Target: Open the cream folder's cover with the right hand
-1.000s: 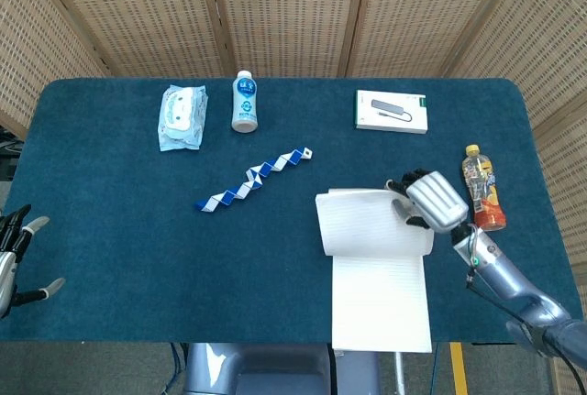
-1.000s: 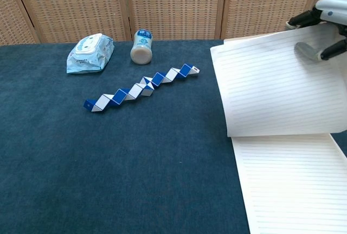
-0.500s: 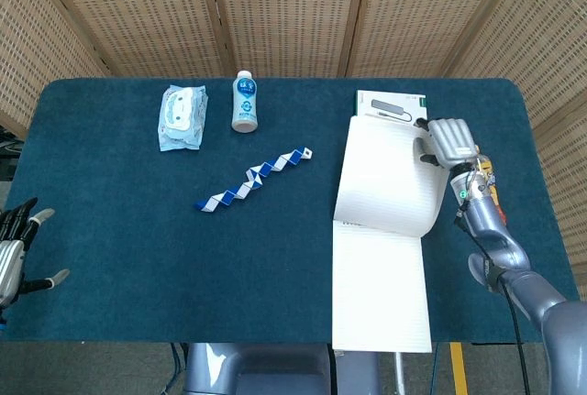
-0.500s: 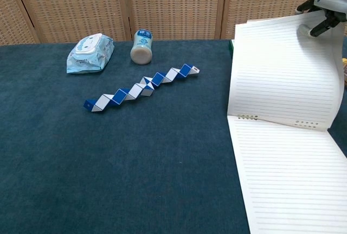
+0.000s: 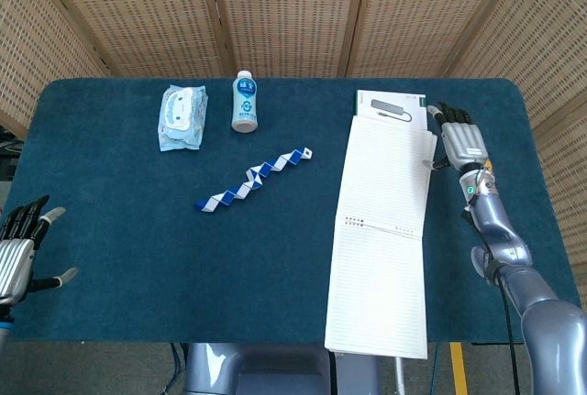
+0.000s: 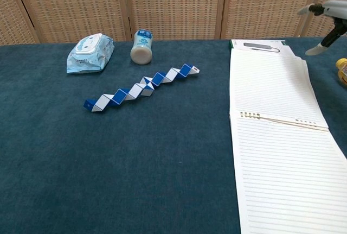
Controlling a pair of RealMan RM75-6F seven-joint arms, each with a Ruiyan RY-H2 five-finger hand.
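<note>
The cream folder lies open flat on the blue table. Its turned-over cover (image 5: 385, 175) (image 6: 268, 84) rests on the far side, and the lined lower page (image 5: 376, 290) (image 6: 293, 179) reaches the near edge. My right hand (image 5: 459, 138) (image 6: 325, 14) hovers by the cover's far right corner with fingers spread and nothing in it. Whether its thumb touches the cover's edge I cannot tell. My left hand (image 5: 23, 248) is open at the table's near left edge.
A white box (image 5: 390, 102) (image 6: 260, 44) peeks out from under the cover's far edge. An orange drink bottle (image 6: 342, 68) lies right of the folder. A wipes pack (image 5: 181, 116), a white bottle (image 5: 244, 102) and a blue-white twist toy (image 5: 252, 179) lie on the left half.
The right hand carried the cover up and over to the far side, then let go; the cover now lies flat. The left hand barely shifted.
</note>
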